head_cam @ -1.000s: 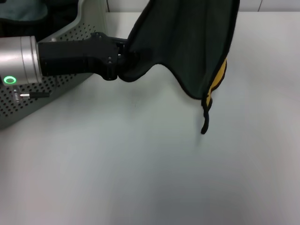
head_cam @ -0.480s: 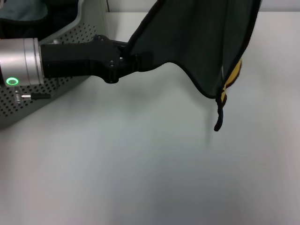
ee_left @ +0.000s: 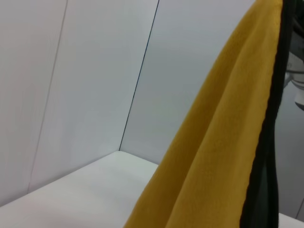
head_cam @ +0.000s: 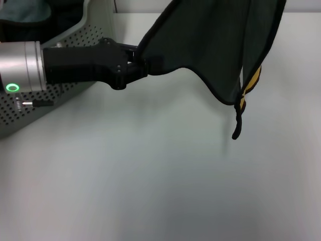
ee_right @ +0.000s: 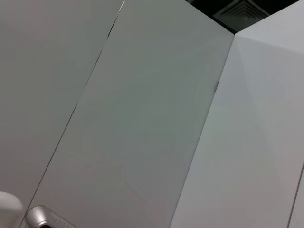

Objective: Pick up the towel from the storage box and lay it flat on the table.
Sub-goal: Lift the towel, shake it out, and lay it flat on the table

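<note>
The towel (head_cam: 210,45) hangs in the air above the white table (head_cam: 150,175), dark green-grey side toward me, with a strip of yellow and a small black loop (head_cam: 235,131) dangling at its lower right corner. My left gripper (head_cam: 143,64) is shut on the towel's left edge and holds it up. The towel's upper right part runs out of the head view. The left wrist view shows the towel's yellow side (ee_left: 213,156) with its black piping. The light grey perforated storage box (head_cam: 75,40) stands at the far left behind my left arm. My right gripper is not in view.
A lighter teal-grey cloth (head_cam: 25,10) lies in the storage box at the top left. The right wrist view shows mostly white wall panels (ee_right: 142,118).
The towel has spread and swung to the right; its dangling loop corner has moved right and slightly up. My left gripper has stayed nearly in place with the towel edge.
</note>
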`<action>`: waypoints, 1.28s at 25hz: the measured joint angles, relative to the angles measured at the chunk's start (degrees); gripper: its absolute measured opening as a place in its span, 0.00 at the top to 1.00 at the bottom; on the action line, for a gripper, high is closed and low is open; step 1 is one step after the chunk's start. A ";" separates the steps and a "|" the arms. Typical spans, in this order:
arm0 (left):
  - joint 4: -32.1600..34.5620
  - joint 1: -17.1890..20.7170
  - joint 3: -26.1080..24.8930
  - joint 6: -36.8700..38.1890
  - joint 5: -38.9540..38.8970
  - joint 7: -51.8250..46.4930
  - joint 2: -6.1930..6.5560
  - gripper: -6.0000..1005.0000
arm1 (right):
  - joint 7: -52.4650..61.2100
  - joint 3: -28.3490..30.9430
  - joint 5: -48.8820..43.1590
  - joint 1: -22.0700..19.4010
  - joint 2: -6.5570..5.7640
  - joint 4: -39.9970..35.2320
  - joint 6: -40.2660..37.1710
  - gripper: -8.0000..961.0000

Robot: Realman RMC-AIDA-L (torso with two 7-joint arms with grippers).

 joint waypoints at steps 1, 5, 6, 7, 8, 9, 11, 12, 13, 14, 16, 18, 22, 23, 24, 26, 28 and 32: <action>-0.34 -0.08 -0.22 -0.01 -0.15 0.00 0.02 0.92 | -0.02 0.00 -0.04 -0.10 0.00 0.08 -0.05 0.94; -2.85 -0.84 -1.40 0.04 -0.39 -0.05 0.29 0.92 | -0.08 0.01 -0.41 -0.86 0.03 0.30 -0.34 0.94; -3.56 -1.05 -1.44 0.08 -0.41 -0.15 0.55 0.92 | -0.09 -0.05 -0.43 -1.03 0.04 0.53 -0.40 0.94; -4.11 -1.20 -1.46 0.12 -0.42 -0.23 0.79 0.92 | -0.09 -0.12 -0.46 -1.16 0.04 0.93 -0.54 0.93; -4.49 -1.35 -1.46 0.21 -0.44 -0.25 1.01 0.92 | -0.08 -0.17 -0.49 -1.20 0.03 1.53 -0.84 0.93; -4.73 -1.46 -1.47 0.32 -0.45 -0.23 1.16 0.92 | -0.06 -0.18 -0.49 -1.20 -0.01 2.10 -1.15 0.93; -4.94 -1.61 -1.48 0.55 -0.46 0.07 1.30 0.92 | -0.02 -0.12 -0.53 -1.26 -0.08 3.32 -1.74 0.93; -4.94 -1.61 -1.48 0.59 -0.47 0.27 1.31 0.92 | -0.02 -0.08 -0.59 -1.31 -0.13 3.79 -1.89 0.93; -4.95 -1.55 -1.50 0.62 -0.48 0.48 1.31 0.92 | 0.01 -0.08 -1.02 -1.49 -0.16 4.27 -2.09 0.93; -4.92 -1.42 -1.68 0.63 -0.50 0.58 1.31 0.92 | 0.03 -0.07 -1.32 -1.62 -0.18 4.53 -2.12 0.93; -4.74 -1.18 -2.60 0.86 -0.80 0.65 1.29 0.93 | 0.14 -0.04 -1.90 -2.33 -0.17 5.27 -2.49 0.93; -4.72 -1.08 -4.38 1.71 -1.56 0.68 1.26 0.94 | 0.19 -0.05 -2.23 -3.08 -0.23 6.45 -3.03 0.93; -4.63 -1.07 -8.36 3.92 -4.45 0.69 1.80 0.98 | 0.20 -0.04 -2.66 -3.04 -1.42 10.32 -3.93 0.93; -4.49 -1.14 -9.51 4.21 -5.22 0.64 1.99 0.99 | 0.20 -0.01 -2.66 -2.80 -1.81 11.18 -3.99 0.93; -4.34 -1.33 -10.48 4.35 -6.07 0.57 2.21 0.99 | 0.10 0.13 -2.61 -2.44 -2.27 12.16 -4.00 0.92; -4.23 -1.95 -11.55 4.36 -7.20 0.46 2.77 0.98 | -0.39 1.00 -2.63 -1.80 -2.64 13.03 -3.93 0.92; -4.20 -2.97 -11.75 4.38 -7.86 0.45 3.19 0.98 | -1.19 2.94 -2.78 -0.47 -2.86 14.45 -3.99 0.92; -4.22 -5.41 -11.82 4.24 -9.19 0.74 3.44 0.98 | -1.35 5.83 -2.54 2.85 -4.77 19.24 -7.37 0.92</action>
